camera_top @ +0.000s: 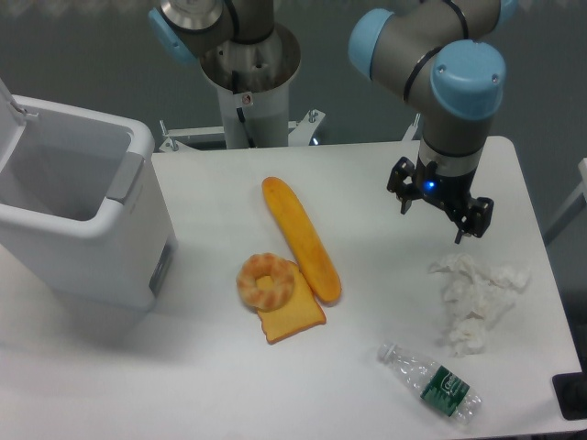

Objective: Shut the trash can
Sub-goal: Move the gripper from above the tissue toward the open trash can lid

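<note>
Nearest the camera, a plastic water bottle [431, 383] lies on its side at the front of the white worktop [211, 367], with a crumpled tissue [475, 298] just behind it. Above the tissue hangs the pincer [440, 206], released and holding nothing, its two fingers spread apart. The trash can [78, 215] sits at the far left edge of the worktop with its top open, well apart from the pincer.

Between them lie a long bread loaf [301, 238], a doughnut [266, 280] and a slice of toast [292, 317], the doughnut resting partly on the toast. A low sweep across could knock these aside, so the arm likely needs to travel high. Pushing the lid at a poor angle might slide the light can off the edge rather than shut it.

Only a sliver of the raised lid [11, 115] shows at the left border; its hinge and full shape are cut off, and the inside of the can is hard to read.
</note>
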Action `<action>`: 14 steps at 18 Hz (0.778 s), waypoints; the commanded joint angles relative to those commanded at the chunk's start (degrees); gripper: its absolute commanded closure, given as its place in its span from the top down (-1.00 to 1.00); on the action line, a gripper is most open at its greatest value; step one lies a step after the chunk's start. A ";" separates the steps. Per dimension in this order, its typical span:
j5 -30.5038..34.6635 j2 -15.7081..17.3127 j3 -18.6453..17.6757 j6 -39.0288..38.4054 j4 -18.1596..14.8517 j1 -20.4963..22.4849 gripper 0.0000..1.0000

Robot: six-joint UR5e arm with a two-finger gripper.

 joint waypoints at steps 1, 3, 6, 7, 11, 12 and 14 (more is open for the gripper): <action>0.09 -0.17 0.00 -0.09 0.00 -0.09 1.00; -0.08 0.00 -0.35 -0.09 -0.09 -0.18 1.00; 0.09 0.44 -1.31 0.00 -0.61 -0.53 1.00; 0.44 0.61 -2.01 -0.35 -0.53 -0.70 1.00; 0.01 4.90 -5.86 -2.63 -0.35 -2.63 1.00; -0.26 6.66 -8.67 -3.86 0.08 -3.42 1.00; -0.18 9.65 -11.15 -5.62 0.09 -4.65 1.00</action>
